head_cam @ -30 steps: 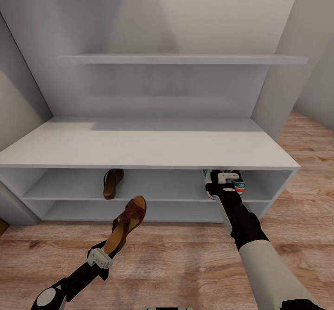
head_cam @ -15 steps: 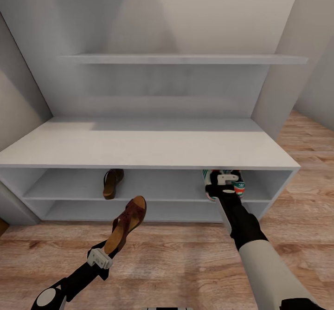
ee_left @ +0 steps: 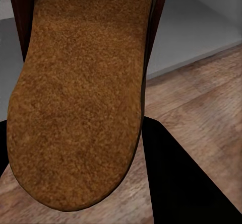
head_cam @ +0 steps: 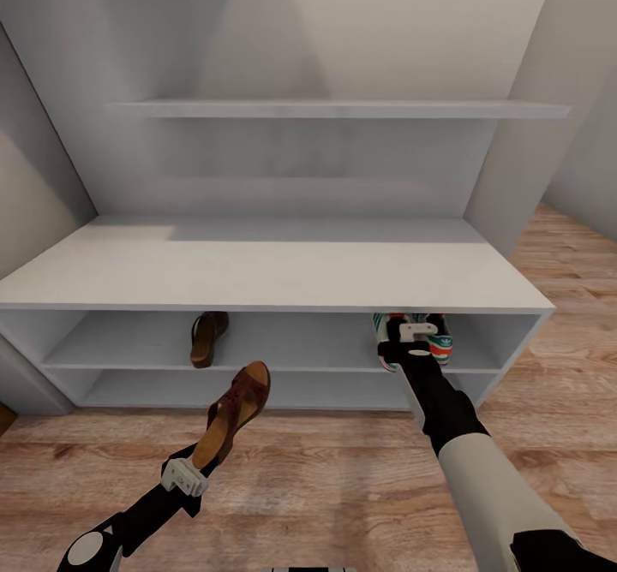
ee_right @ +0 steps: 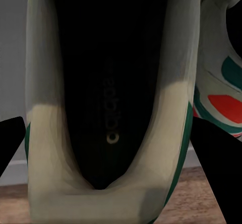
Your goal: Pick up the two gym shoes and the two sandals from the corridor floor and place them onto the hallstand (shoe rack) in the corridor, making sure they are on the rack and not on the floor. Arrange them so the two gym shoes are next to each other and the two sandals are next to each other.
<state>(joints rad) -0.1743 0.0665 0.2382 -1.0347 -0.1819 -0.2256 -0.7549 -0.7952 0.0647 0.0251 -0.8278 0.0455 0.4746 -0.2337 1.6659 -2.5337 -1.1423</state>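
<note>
My left gripper [head_cam: 199, 462] is shut on the heel end of a dark brown sandal [head_cam: 237, 408], held tilted above the corridor floor [head_cam: 326, 469] in front of the hallstand [head_cam: 274, 272]. Its tan sole [ee_left: 80, 98] is close in the left wrist view. The other sandal [head_cam: 208, 338] lies on the upper shelf tier, left of centre. My right gripper [head_cam: 411, 334] reaches into that tier at the right. Its fingers [ee_right: 217, 173] flank the heel of a cream gym shoe [ee_right: 101, 196] whose dark lining faces the camera. The second gym shoe [head_cam: 442, 346] sits right beside it.
A grey wall shelf [head_cam: 343, 110] hangs above the hallstand's flat top. Grey walls close in on both sides. The lower shelf tier [head_cam: 283, 390] holds nothing I can see. Wood flooring runs on to the right [head_cam: 566, 366].
The right arm has shifted slightly left and back, with the gripper still at the gym shoe on the upper tier. The left arm and its sandal have not moved.
</note>
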